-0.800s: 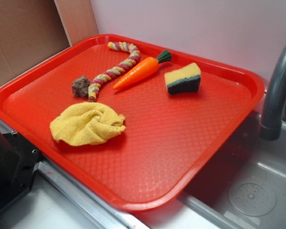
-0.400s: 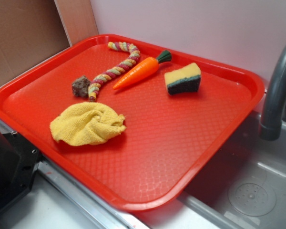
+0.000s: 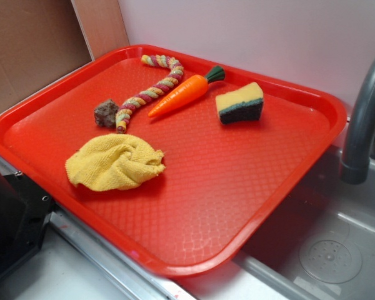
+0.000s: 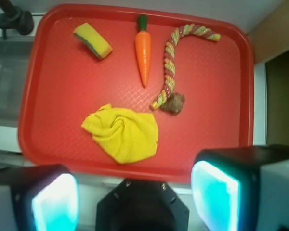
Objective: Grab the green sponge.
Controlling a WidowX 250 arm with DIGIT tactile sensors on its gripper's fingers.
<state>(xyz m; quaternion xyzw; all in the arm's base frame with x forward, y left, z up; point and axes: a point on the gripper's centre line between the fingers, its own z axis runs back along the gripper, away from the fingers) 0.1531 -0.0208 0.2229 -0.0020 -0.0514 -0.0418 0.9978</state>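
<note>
The green sponge (image 3: 239, 103) is a small wedge with a yellow foam top over a dark green layer. It lies on the red tray (image 3: 250, 187) near its far right side, just right of the toy carrot (image 3: 184, 92). In the wrist view the green sponge (image 4: 92, 40) sits at the tray's upper left. My gripper (image 4: 135, 197) hangs high above the tray's near left side, far from the sponge. It is open, with nothing between its cyan pads (image 4: 55, 202).
A yellow terry cloth (image 3: 114, 162) lies bunched at the tray's near left. A striped rope toy (image 3: 150, 92) and a small dark brown cube (image 3: 105, 113) lie at the far left. A sink basin (image 3: 331, 244) and grey faucet (image 3: 362, 125) are to the right.
</note>
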